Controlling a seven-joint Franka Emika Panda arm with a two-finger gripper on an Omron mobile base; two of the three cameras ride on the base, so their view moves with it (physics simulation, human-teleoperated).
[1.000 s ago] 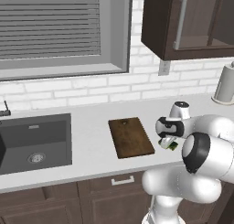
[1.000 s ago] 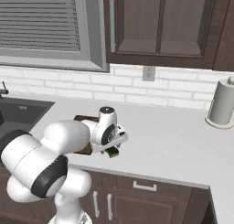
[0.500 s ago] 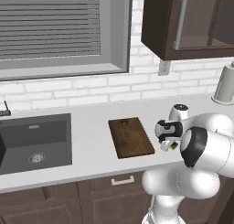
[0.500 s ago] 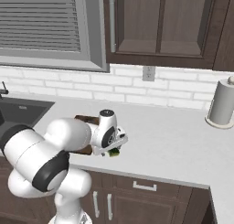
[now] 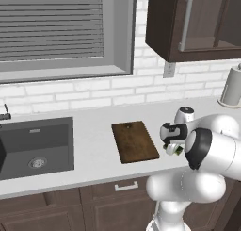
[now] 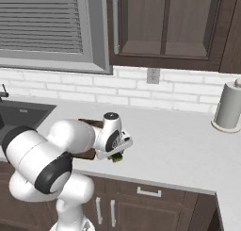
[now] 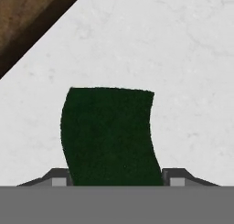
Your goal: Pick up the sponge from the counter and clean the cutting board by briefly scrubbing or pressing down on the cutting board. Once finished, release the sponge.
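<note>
Though its fingertips are cut off, the hand (image 7: 117,179) grips the sponge (image 7: 109,134); cutting board (image 5: 134,141) beside.

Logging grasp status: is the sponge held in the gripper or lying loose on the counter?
Held: the sponge sits between the gripper fingertips, one side bowed inward, the other outward.

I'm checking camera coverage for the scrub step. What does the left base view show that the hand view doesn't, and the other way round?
Left base view alone: the dark grey sink basin, the white paper towel roll, and the dark brown wooden cutting board whole, with its hole. Hand view alone: part of the dark green sponge's top face, pinched between the hand's fingertips. Both: sponge, a board edge, and light grey counter.
</note>
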